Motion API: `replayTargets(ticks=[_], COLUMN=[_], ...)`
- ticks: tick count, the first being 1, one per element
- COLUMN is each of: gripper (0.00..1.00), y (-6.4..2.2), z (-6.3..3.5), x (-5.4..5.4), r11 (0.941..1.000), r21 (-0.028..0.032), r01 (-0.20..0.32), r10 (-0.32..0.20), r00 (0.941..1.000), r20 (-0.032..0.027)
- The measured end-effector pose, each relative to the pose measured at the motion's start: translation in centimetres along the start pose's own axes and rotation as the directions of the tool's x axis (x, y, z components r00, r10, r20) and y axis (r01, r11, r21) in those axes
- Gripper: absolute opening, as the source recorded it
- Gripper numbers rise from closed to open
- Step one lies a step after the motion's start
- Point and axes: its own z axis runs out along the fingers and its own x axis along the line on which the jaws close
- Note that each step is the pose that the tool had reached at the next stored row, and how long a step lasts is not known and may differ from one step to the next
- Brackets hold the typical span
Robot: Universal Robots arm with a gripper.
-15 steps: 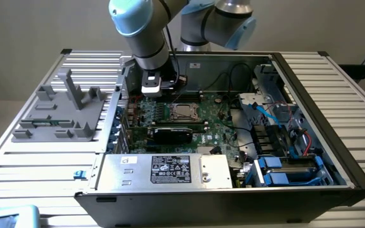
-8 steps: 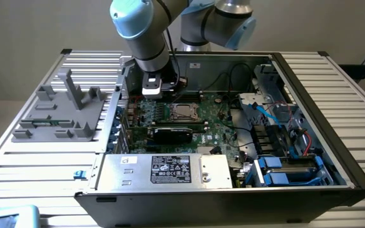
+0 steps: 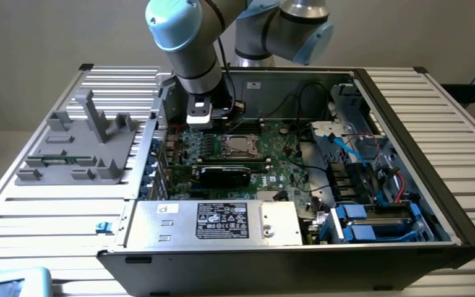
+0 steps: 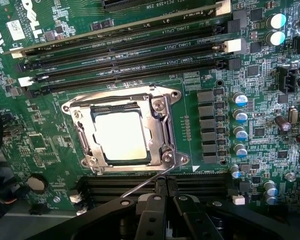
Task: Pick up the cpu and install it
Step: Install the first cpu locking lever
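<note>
Open case (image 3: 405,124) holding motherboard (image 4: 205,75), cpu (image 4: 121,135) seated in socket (image 4: 162,102) under metal frame, memory slots (image 4: 140,50) on both sides, gripper (image 4: 164,194) clenched, holding nothing, just beside socket's edge, by lever wire (image 4: 145,184)

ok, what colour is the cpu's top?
The cpu top is shiny silver-beige; it shows best in the wrist view.

The arm (image 3: 192,55) reaches steeply down, its claw (image 4: 165,196) pointing downward, 2 fingers pressed together.
</note>
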Motion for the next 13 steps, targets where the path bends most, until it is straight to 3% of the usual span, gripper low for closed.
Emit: replayTargets(ticks=[13], gripper=[0.11], y=[-0.14], z=[0.07], x=[-0.1], r11=[1.0], r21=[0.0001], r01=[0.0], r10=[0.0], r00=[1.0], r20=[-0.0002])
